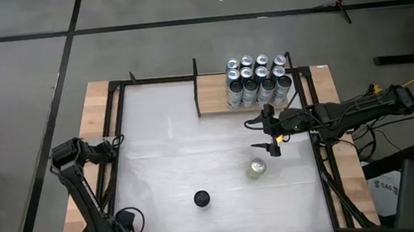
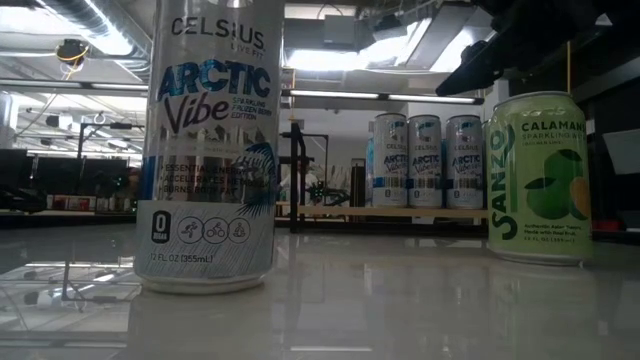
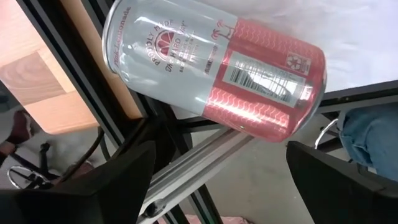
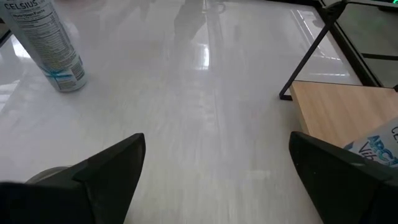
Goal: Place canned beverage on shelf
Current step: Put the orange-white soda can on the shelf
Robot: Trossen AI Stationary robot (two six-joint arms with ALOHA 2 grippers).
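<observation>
One green can (image 1: 256, 169) just below the right tool (image 1: 272, 135) (fingers spread).

Bright overhead ceiling lights (image 2: 330, 55) cast white glare streaks on the glossy table (image 4: 205, 56), reflections sit beneath the cans (image 2: 210, 150), shadows are soft, and the fingers (image 4: 106, 168) in both wrist views are out of focus.

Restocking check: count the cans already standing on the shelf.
12, in three rows of four at the right end of the shelf: cans.
</observation>
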